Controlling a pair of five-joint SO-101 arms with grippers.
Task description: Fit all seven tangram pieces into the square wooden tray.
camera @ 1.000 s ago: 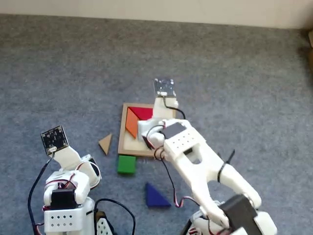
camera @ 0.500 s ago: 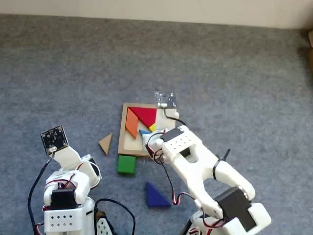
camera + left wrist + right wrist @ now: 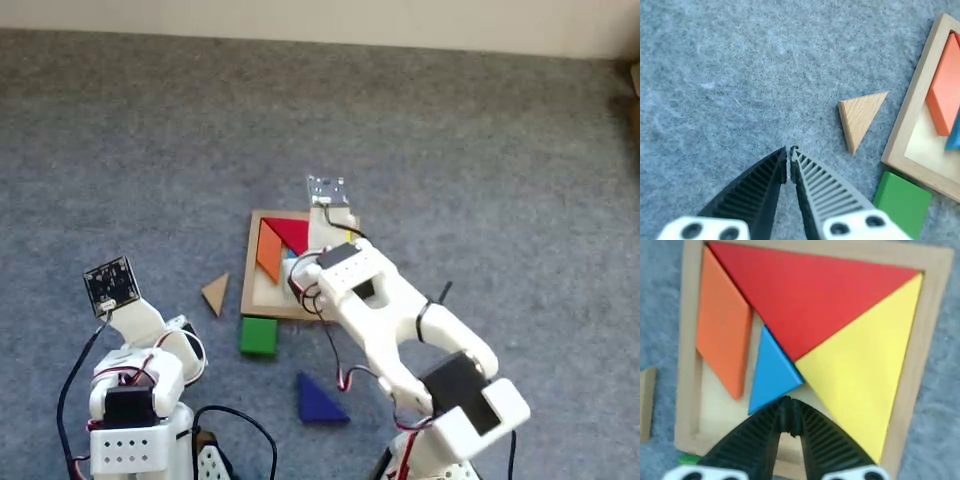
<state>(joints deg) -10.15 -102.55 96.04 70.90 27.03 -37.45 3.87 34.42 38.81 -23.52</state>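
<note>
Grey felt-like table (image 3: 470,150) carried the square wooden tray (image 3: 247,262) at the middle. Four pieces lay flat in the tray: red triangle (image 3: 810,295) along the far side, orange parallelogram (image 3: 722,325) along the left side, yellow triangle (image 3: 860,365) on the right, and light blue triangle (image 3: 769,372) between them, touching red. The near strip of the tray floor was bare.

Three pieces lay outside on the table. The plain wood triangle (image 3: 860,114) was just left of the tray. The green square (image 3: 259,336) was just beside the tray's near left corner. The dark blue triangle (image 3: 320,400) was nearer still, to the right of green.

The right gripper (image 3: 789,425) was pressed together, holding nothing, its tips over the tray by the light blue triangle's near edge. The left gripper (image 3: 789,160) was also pressed together, holding nothing, over bare table near-left of the wood triangle and apart from it.
</note>
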